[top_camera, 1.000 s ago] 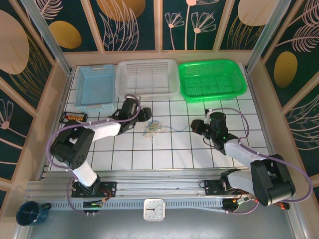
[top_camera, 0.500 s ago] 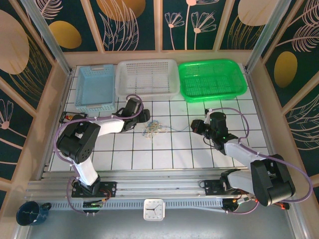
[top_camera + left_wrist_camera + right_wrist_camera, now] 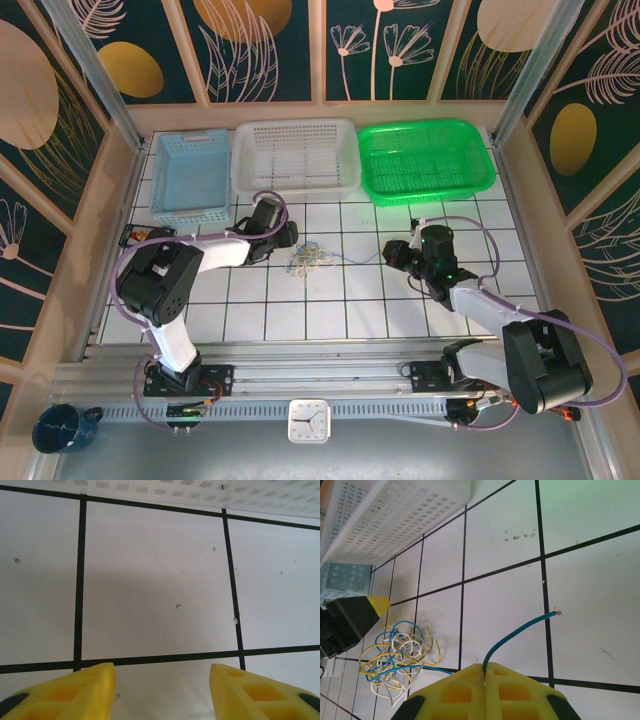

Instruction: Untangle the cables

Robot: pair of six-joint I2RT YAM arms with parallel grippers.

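Left arm (image 3: 215,250) has dipped slightly, pincer (image 3: 288,234) beside cables (image 3: 307,258).

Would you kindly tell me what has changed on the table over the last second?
The left arm swung its elbow away from the near edge. The left fingers, open, barely shifted beside the cables. Nothing was gripped or released. The right fingers stayed shut on the blue wire, and the bundle did not move.

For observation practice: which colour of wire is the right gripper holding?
The blue wire, pinched in the shut right gripper; the yellow and whitish wires lie ungripped in the tangle.
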